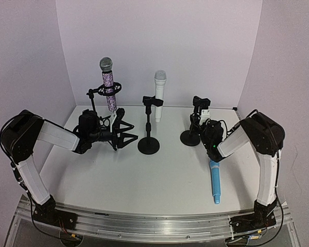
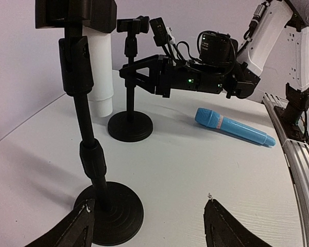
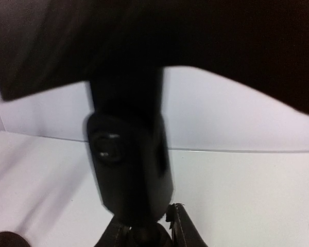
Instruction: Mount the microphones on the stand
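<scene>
Seen from above, three black stands are in a row on a white table point(image 1: 144, 180). The purple mic point(image 1: 109, 85) sits upright in the clip of the left stand point(image 1: 99, 91). The white mic point(image 1: 159, 90) is upright at the clip of the middle stand point(image 1: 148, 145). The right stand point(image 1: 189, 138) carries no mic. The blue mic point(image 1: 215, 182) lies flat on the table near the front right, well apart from the stands. The left gripper point(image 1: 124, 128) hovers between the left and middle stands. The right gripper point(image 1: 196, 125) reaches to the right stand's pole. From the left wrist, two dark fingers point(image 2: 72, 231) are spread wide and hold nothing. The middle stand's base lies just beyond them and the white mic is behind its pole. Farther off, the right gripper's fingers lie either side of the right stand's pole, with the blue mic beside them on the table. The right wrist view is blurred. A dark stand joint fills it, with a fingertip point(image 3: 177, 221) beside the pole. Whether the fingers grip the pole cannot be told.
</scene>
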Controlling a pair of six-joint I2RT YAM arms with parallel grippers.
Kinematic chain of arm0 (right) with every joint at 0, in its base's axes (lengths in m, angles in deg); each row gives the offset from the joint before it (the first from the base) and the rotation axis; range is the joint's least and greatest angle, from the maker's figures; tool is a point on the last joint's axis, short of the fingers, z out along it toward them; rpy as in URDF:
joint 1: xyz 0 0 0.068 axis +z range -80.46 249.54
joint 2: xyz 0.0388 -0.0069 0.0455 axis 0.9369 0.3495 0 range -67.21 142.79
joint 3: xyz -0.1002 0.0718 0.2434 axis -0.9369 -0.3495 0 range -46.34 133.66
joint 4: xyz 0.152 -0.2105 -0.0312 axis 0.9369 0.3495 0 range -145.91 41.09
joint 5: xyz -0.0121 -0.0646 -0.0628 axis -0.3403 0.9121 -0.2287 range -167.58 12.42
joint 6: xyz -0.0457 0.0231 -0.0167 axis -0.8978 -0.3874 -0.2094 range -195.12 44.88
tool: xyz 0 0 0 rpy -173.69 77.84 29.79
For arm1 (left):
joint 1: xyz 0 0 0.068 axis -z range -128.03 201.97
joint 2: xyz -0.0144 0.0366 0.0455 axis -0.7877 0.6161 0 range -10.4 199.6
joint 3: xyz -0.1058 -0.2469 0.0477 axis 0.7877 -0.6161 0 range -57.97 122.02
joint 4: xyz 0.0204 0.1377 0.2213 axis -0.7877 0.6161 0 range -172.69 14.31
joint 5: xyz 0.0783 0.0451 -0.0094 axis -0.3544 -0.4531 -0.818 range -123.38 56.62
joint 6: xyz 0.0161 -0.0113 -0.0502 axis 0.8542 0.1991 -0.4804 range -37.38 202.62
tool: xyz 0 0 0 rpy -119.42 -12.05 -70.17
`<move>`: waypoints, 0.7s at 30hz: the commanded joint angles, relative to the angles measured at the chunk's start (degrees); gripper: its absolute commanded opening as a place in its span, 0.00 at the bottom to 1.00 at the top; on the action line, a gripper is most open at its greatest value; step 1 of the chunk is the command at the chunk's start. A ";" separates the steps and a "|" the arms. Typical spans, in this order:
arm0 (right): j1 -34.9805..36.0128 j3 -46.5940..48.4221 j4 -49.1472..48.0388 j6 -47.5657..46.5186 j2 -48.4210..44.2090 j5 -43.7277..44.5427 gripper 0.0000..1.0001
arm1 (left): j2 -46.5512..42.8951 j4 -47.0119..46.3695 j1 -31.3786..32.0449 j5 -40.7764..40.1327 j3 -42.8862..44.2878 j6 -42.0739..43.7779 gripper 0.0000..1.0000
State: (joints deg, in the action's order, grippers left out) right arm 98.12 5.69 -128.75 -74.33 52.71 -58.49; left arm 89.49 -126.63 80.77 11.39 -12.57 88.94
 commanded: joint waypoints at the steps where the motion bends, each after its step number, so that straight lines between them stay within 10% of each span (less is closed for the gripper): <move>1: -0.15 1.46 -2.54 -0.31 0.46 0.60 0.14 | -0.80 -2.02 -0.45 -0.69 2.57 -0.72 0.73; 12: 0.97 -4.84 -2.23 -1.23 -8.53 -0.15 0.00 | -4.94 -0.41 -0.56 -1.04 0.99 0.16 0.73; 21: 17.42 -15.37 3.05 -2.15 -22.94 15.24 0.00 | -12.93 6.51 -0.57 -0.53 -1.32 2.33 0.73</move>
State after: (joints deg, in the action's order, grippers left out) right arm 106.62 -7.29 -122.06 -76.18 36.59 -52.22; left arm 81.67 -123.94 80.50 10.39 -12.62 89.41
